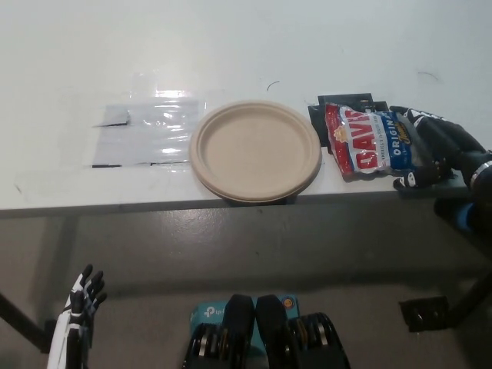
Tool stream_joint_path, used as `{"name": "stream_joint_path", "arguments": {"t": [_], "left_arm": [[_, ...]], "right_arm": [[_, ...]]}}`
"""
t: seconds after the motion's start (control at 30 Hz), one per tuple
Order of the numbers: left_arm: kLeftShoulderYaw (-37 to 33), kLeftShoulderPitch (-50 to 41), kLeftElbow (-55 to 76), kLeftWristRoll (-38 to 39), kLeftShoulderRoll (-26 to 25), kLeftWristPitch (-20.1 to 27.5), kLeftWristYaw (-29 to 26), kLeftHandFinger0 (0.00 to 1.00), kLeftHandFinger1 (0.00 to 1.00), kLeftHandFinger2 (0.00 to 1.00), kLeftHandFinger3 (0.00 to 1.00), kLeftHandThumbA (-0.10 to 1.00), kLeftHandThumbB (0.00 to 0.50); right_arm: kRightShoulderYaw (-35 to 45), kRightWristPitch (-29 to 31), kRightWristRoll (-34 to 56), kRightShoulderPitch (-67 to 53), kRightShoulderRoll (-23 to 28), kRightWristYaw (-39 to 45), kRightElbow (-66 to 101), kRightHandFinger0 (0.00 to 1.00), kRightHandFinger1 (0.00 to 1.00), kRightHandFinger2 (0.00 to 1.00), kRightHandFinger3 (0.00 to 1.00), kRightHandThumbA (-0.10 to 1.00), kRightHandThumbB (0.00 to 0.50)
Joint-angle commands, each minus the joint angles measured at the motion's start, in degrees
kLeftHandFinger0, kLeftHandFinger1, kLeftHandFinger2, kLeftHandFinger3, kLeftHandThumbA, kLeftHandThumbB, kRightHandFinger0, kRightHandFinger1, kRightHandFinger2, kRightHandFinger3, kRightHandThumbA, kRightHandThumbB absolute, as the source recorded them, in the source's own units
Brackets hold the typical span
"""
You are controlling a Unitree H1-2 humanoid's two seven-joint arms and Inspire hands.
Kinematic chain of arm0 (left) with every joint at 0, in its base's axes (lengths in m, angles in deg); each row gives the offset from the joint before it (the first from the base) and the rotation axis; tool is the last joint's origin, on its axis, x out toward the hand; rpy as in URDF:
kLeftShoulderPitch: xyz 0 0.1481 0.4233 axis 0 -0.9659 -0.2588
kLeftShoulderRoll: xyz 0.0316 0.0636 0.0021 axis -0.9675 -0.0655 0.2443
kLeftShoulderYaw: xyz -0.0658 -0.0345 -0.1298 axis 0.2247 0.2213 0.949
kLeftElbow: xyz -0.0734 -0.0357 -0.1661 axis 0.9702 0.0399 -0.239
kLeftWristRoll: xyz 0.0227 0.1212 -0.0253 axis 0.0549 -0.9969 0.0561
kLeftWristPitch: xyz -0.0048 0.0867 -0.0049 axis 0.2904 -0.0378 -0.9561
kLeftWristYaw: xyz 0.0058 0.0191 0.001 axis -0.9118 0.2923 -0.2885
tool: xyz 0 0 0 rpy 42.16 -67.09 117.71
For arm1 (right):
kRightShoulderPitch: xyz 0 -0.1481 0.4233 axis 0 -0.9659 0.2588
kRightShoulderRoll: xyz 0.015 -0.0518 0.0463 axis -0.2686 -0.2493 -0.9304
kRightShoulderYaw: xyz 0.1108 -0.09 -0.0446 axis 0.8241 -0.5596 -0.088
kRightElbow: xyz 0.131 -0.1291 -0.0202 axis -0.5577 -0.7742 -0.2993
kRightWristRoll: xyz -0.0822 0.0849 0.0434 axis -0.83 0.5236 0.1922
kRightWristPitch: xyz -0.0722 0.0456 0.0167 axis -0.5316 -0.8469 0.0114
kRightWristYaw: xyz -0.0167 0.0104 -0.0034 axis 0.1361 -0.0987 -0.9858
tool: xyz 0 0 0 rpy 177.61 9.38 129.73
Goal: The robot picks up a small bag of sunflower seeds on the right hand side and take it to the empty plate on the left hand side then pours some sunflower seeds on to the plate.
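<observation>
Right hand [438,150] around seed bag [370,141]

This looks like a robot lab or test room, not a home. A plain white table [231,46] stands on a bare grey floor [231,254], with black tape marks [346,101] stuck to its top and a clear plastic sheet [146,134] taped flat beside a lone paper plate [255,150]. A black bracket [423,313] sits on the floor at the right
</observation>
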Motion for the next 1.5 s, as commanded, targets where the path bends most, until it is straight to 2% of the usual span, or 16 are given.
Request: {"name": "stream_joint_path", "arguments": {"t": [0.0,0.5,0.6,0.63,0.7,0.73,0.77,0.83,0.87,0.93,1.2,1.27,1.3,1.33,1.37,1.47], "left_arm": [[-0.1,-0.1,1.7,0.1,-0.7,0.9,0.3,1.00,1.00,1.00,1.00,1.00,0.097],[0.2,-0.4,1.7,0.9,-1.0,1.3,0.8,1.00,1.00,1.00,1.00,1.00,0.089],[0.3,-0.5,1.9,0.8,-1.0,1.3,0.7,1.00,1.00,1.00,1.00,1.00,0.110],[0.2,-0.5,1.9,0.9,-0.9,1.1,0.7,1.00,1.00,1.00,1.00,1.00,0.118],[0.0,-1.2,2.3,0.8,-0.5,1.2,0.6,1.00,1.00,1.00,1.00,1.00,0.114],[0.0,-1.3,2.4,0.8,-0.4,1.2,0.6,1.00,1.00,1.00,1.00,1.00,0.113],[0.0,-1.2,2.6,0.3,-0.5,1.4,0.4,1.00,1.00,1.00,1.00,1.00,0.126],[0.0,-1.0,2.9,0.2,-0.6,1.3,0.4,1.00,1.00,1.00,1.00,1.00,0.157],[0.0,-0.8,3.0,-0.4,-0.8,1.3,0.2,1.00,1.00,1.00,1.00,1.00,0.156],[0.1,-0.6,3.1,-0.1,-1.0,1.3,0.3,1.00,1.00,1.00,1.00,1.00,0.143],[0.2,-2.2,3.2,1.4,-1.7,2.5,1.5,1.00,1.00,1.00,1.00,1.00,0.142],[0.2,-2.7,3.4,1.7,-1.8,2.2,1.7,1.00,1.00,1.00,1.00,1.00,0.143],[0.2,-2.6,3.4,1.8,-1.9,2.2,1.7,1.00,1.00,1.00,1.00,1.00,0.140],[0.2,-2.7,3.4,1.8,-1.8,2.1,1.6,1.00,1.00,1.00,1.00,1.00,0.140],[0.2,-2.8,3.4,1.5,-1.8,1.8,1.3,1.00,1.00,1.00,1.00,1.00,0.153],[0.3,-2.5,3.3,1.3,-1.7,1.5,0.9,1.00,1.00,1.00,1.00,1.00,0.140]], "right_arm": [[0.2,2.0,-0.2,4.2,0.4,-2.1,-0.6,1.00,1.00,1.00,1.00,1.00,0.430],[-1.6,1.1,-1.4,11.5,-4.3,-4.4,-16.2,1.00,1.00,1.00,1.00,1.00,0.432],[-3.8,-1.2,-3.2,16.6,-6.6,-7.1,-26.5,1.00,1.00,1.00,1.00,0.82,0.483],[-5.1,-1.2,-4.3,19.2,-8.0,-10.8,-32.8,1.00,1.00,1.00,1.00,0.60,0.489],[-8.2,-0.7,-6.8,21.0,-9.5,-16.4,-38.9,0.58,1.00,1.00,1.00,0.34,0.500],[-10.7,-0.6,-8.8,22.0,-10.3,-19.1,-41.9,0.50,0.99,1.00,1.00,0.30,0.500],[-13.6,0.4,-10.8,22.5,-11.5,-22.4,-45.3,0.37,0.65,1.00,1.00,0.15,0.407],[-16.7,-0.3,-12.4,22.7,-12.3,-24.4,-47.3,0.38,0.56,0.76,1.00,0.27,0.274],[-18.4,-1.6,-12.9,22.7,-13.1,-24.1,-48.7,0.35,0.51,0.67,0.82,0.51,0.147],[-19.8,-1.9,-12.5,22.3,-13.9,-25.1,-50.1,0.30,0.44,0.59,0.73,0.72,0.070],[-16.6,1.1,-6.1,18.7,-13.7,-22.6,-51.2,0.80,0.90,0.95,0.93,0.91,0.000],[-13.7,3.2,-3.4,17.5,-13.2,-22.4,-50.9,0.72,0.80,0.82,0.79,0.89,0.000],[-12.9,3.8,-3.1,17.4,-13.1,-22.3,-50.8,0.54,0.60,0.61,0.66,0.87,0.000],[-12.0,4.4,-2.5,17.1,-12.9,-22.3,-50.7,0.45,0.53,0.60,0.66,0.86,0.000],[-10.6,5.7,-1.4,16.8,-12.8,-22.0,-50.6,0.03,0.06,0.21,0.39,0.83,0.000],[-7.6,8.1,0.7,16.5,-12.4,-20.2,-50.5,0.00,0.03,0.22,0.33,0.81,0.000]]}}
